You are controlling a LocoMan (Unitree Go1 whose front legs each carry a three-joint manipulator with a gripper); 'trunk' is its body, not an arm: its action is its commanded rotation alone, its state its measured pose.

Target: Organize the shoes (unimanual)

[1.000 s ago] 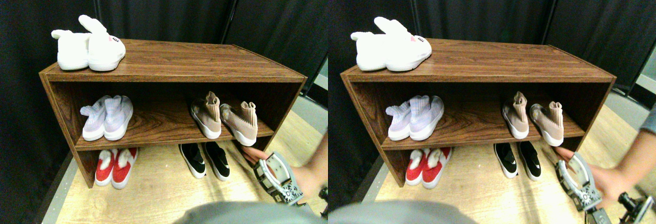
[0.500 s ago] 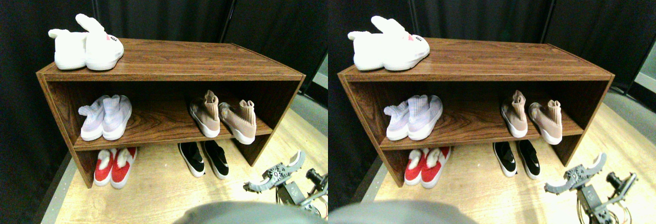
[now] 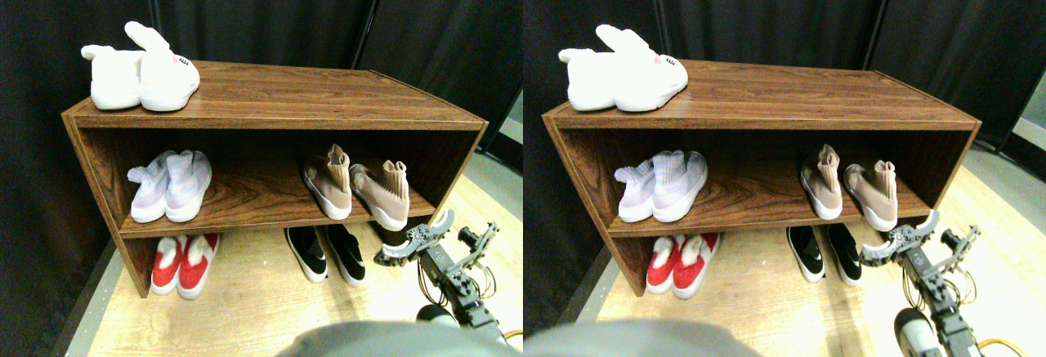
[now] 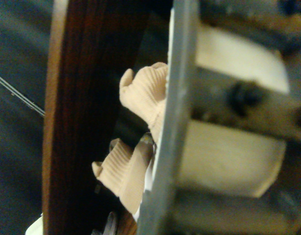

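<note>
Two tan sock sneakers (image 3: 329, 181) (image 3: 382, 195) with white soles stand on the right of the middle shelf, heels toward me, the right one angled outward. A pair of black slip-ons (image 3: 327, 252) sits on the floor below them. My right gripper (image 3: 414, 238) hovers just below and in front of the shelf's right end, close to the right tan sneaker, open, with nothing between its spread fingers. In the wrist view the ribbed tan collars (image 4: 143, 93) (image 4: 122, 171) show past the grey jaw frame, beside a brown shelf board (image 4: 77, 117).
The brown wooden shoe rack (image 3: 270, 116) carries white bunny slippers (image 3: 139, 75) on top at the left. Pale lavender knit shoes (image 3: 170, 187) sit on the middle shelf's left, red shoes (image 3: 184, 265) on the floor beneath. Black curtains hang behind the rack, which stands on a light wood floor.
A person's hand at the lower right a second ago has withdrawn. My gripper has risen from the floor area up toward the shelf's right end.
</note>
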